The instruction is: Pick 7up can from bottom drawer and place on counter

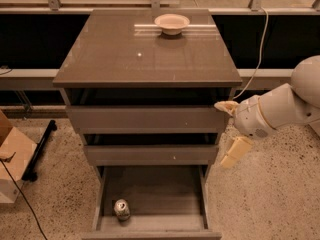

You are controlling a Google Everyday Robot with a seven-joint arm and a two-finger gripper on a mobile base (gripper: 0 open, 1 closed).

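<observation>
One cabinet point(150, 118) with three drawers. The bottom drawer point(155, 189) is pulled well out of the cabinet; the two above it sit slightly out. One 7up can point(121, 209) stands upright in the bottom drawer, near its front left corner. One pale bowl point(172, 23) rests at the rear of the cabinet's top surface point(120, 59). One hand point(224, 133) hangs just off the cabinet's right side, level with the two upper drawers, fingers spread apart and empty

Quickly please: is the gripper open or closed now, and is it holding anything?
Gripper: jaws open, holding nothing, at the right side of the cabinet. The 7up can sits in the bottom drawer.
</observation>
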